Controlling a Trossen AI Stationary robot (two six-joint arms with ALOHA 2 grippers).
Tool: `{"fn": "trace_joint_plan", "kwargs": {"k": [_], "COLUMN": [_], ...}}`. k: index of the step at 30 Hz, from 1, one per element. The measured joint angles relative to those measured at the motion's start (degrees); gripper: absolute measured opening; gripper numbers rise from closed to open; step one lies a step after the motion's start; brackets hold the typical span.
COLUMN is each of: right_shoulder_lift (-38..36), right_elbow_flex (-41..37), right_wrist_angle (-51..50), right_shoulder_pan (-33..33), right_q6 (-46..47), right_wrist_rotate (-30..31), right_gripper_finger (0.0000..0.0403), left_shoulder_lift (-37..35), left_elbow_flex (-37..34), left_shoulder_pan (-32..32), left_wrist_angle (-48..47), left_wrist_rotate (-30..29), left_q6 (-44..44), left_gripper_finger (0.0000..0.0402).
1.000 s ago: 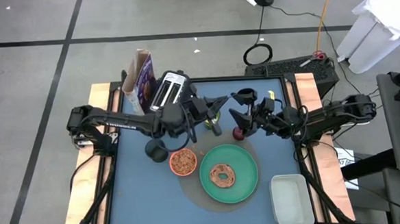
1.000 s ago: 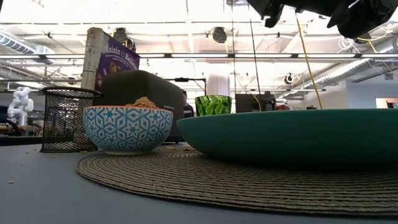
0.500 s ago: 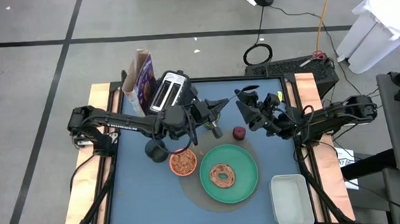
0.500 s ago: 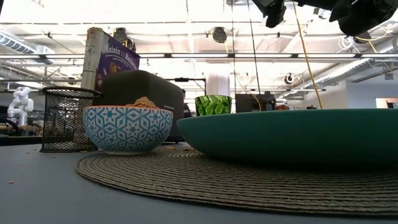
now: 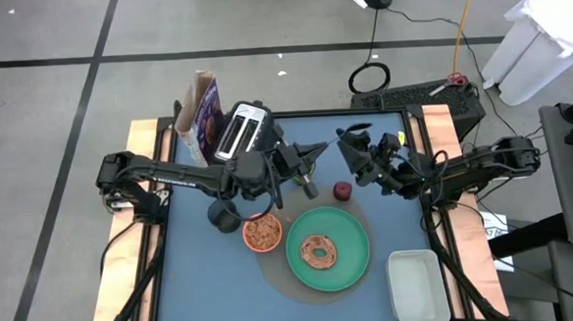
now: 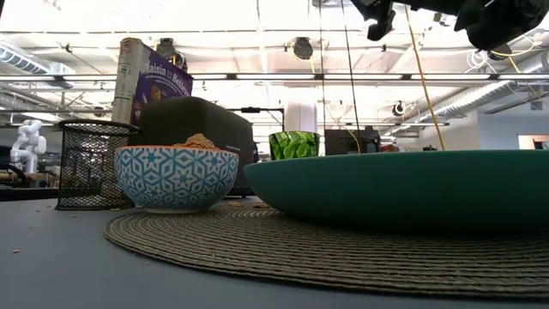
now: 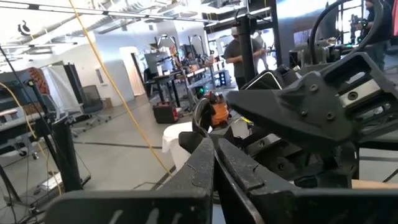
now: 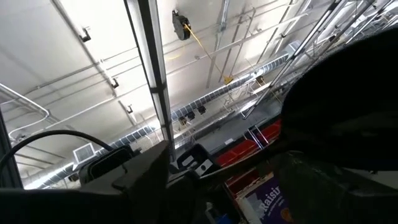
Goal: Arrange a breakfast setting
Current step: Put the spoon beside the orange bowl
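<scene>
Looking from above, bagel (image 5: 320, 250) sits on the green plate (image 5: 354, 265), orange bowl (image 5: 262, 233) just beside, red fruit (image 5: 342, 189) still off-plate near my right gripper (image 5: 350, 149) (fingers spread). Low down, cereal box (image 6: 147, 83) stands behind. At my left wrist, fingers (image 7: 205, 163) pressed together; spoon's unplaced, I reckon.

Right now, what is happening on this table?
Two robot arms are laying out breakfast. The bagel lies on the green plate, with the bowl beside it. The dark-red fruit sits on the table next to the plate, held by nothing. The right end effector hangs open near the fruit. The left end effector is shut, at mid-table.
</scene>
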Motion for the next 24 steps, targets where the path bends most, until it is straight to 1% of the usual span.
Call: {"fn": "trace_joint_plan", "kwargs": {"k": [11, 16, 24], "right_shoulder_lift": [0.02, 0.02, 0.02], "right_elbow_flex": [-0.02, 0.0, 0.0], "right_wrist_angle": [-0.37, -0.52, -0.8], "right_shoulder_pan": [-0.07, -0.07, -0.03], "right_q6": [-0.07, -0.02, -0.66], "right_wrist_rotate": [0.12, -0.19, -0.65], "right_gripper_finger": [0.0138, 0.0095, 0.0037], "left_shoulder_lift": [0.0, 0.0, 0.02], "left_elbow_flex": [0.06, 0.06, -0.03], "left_shoulder_pan": [-0.23, -0.29, -0.23], "left_wrist_angle": [-5.64, -6.04, -6.38], "left_wrist_rotate": [1.12, 0.97, 0.8], "left_q6": [-1.94, -2.83, -4.49], "left_gripper_finger": [0.0012, 0.0012, 0.0012]}}
